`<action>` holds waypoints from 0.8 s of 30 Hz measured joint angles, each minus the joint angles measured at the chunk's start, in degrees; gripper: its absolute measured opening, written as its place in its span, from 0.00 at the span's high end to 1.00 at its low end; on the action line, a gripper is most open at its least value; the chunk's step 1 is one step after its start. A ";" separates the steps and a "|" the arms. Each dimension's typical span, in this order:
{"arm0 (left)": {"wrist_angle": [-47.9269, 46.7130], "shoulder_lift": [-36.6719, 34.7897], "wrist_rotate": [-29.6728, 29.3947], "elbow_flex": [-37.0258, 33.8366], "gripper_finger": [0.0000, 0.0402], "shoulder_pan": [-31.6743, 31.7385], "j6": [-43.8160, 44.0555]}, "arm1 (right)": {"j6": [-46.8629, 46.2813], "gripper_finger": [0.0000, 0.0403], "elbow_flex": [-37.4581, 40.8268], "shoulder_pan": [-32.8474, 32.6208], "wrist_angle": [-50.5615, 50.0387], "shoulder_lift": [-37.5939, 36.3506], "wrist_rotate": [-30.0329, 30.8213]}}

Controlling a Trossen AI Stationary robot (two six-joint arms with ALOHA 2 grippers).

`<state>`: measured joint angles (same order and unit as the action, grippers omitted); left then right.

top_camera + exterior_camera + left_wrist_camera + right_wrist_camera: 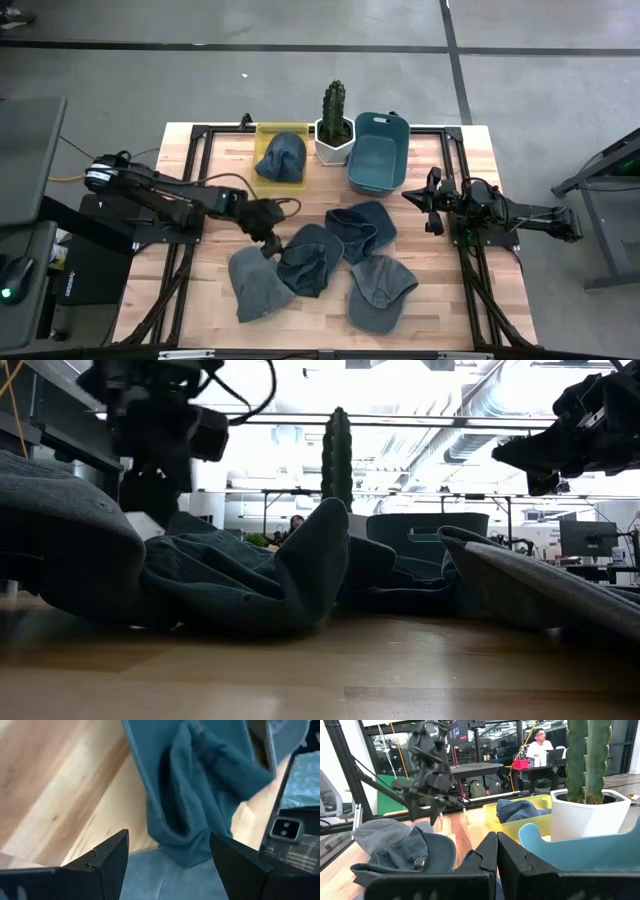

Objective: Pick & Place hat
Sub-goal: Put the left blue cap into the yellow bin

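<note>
Several hats lie in a cluster on the wooden table: a grey hat (255,285), a dark blue hat (310,262) overlapping it, another dark blue hat (365,228) and a grey cap (382,290). One more blue hat (283,158) lies inside the yellow bin (262,135). My left gripper (268,238) hovers open at the cluster's left edge. In the left wrist view its fingers (167,837) stand on either side of the dark blue hat's folded edge (190,795), with the grey hat (165,880) just below. My right gripper (422,205) waits shut at the table's right side.
A cactus in a white pot (335,125) and a teal bin (378,150) stand at the far edge beside the yellow bin. Bare wood lies left of the hats and along the near edge. A person sits at a desk (540,745) in the room beyond.
</note>
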<state>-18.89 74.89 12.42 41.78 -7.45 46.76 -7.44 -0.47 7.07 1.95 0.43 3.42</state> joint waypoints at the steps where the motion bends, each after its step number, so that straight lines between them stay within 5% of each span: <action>1: 1.45 0.10 -0.91 -1.35 0.37 -0.85 0.02 | 0.00 1.00 0.00 0.00 -0.02 0.00 0.00; 10: 13.25 0.17 -5.32 -7.36 0.37 -4.36 -0.05 | 0.00 1.00 0.00 0.02 -0.02 0.00 0.02; 24: 16.26 2.09 -7.92 -7.41 0.37 -4.21 -3.02 | 0.00 1.00 0.00 0.00 -0.01 0.00 0.02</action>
<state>-2.63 76.99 4.50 34.37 -11.66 43.75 -7.45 -0.47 7.07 1.95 0.43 3.44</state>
